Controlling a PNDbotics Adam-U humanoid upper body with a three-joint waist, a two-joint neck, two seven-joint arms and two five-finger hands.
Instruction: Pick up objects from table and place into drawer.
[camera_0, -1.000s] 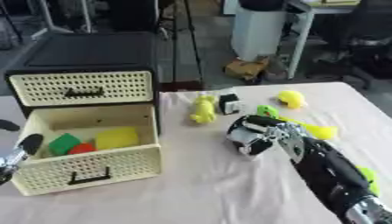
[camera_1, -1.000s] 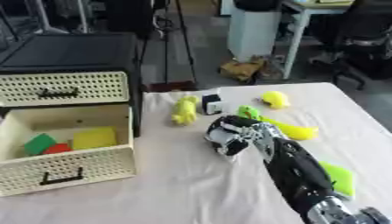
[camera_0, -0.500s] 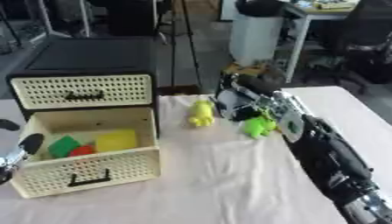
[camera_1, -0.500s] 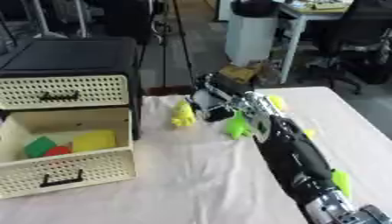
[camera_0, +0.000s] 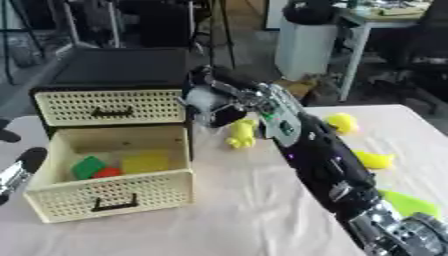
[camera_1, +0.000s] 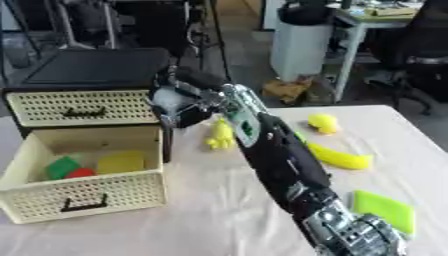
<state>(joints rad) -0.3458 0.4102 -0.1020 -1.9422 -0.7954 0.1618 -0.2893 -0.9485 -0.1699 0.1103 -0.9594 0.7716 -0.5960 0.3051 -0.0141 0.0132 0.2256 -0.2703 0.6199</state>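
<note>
My right hand hangs over the back right corner of the open cream drawer, fingers curled round a small white object. The arm stretches back to the lower right. Inside the drawer lie a green block, a red piece and a yellow block. On the cloth are a yellow figure, a yellow duck, a yellow curved piece and a flat green piece. My left hand rests open at the left edge.
The black cabinet with a shut cream upper drawer stands behind the open one. Beyond the table's far edge are a white bin, a desk and chairs. Bare cloth lies in front of the open drawer.
My right hand has swung left from the middle of the table to the drawer unit, carrying the white object. The camera has shifted slightly too.
</note>
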